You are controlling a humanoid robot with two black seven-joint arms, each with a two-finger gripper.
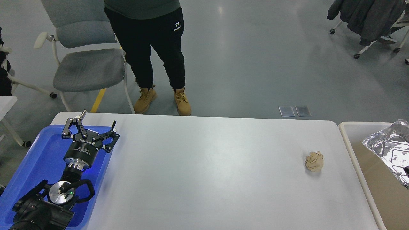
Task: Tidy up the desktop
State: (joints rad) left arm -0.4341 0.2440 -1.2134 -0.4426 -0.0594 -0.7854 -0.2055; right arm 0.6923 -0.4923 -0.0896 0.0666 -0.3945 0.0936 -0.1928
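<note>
The white-grey desktop [207,166] fills the middle of the head view. A crumpled beige paper ball [314,161] lies on it near the right end. My left gripper [96,123] is open and empty, held over the far part of the blue tray [38,159] at the left. A crumpled silver foil sheet [386,147] hangs over the beige bin [350,150] at the right edge. A small dark part [406,171] shows at its lower right edge; it is too little to tell whether it is my right gripper or how its fingers stand.
A person in black trousers and tan boots [163,102] stands just behind the desk's far edge. A grey office chair [86,64] stands behind the far left corner. Another chair with a coat [367,19] is at the far right.
</note>
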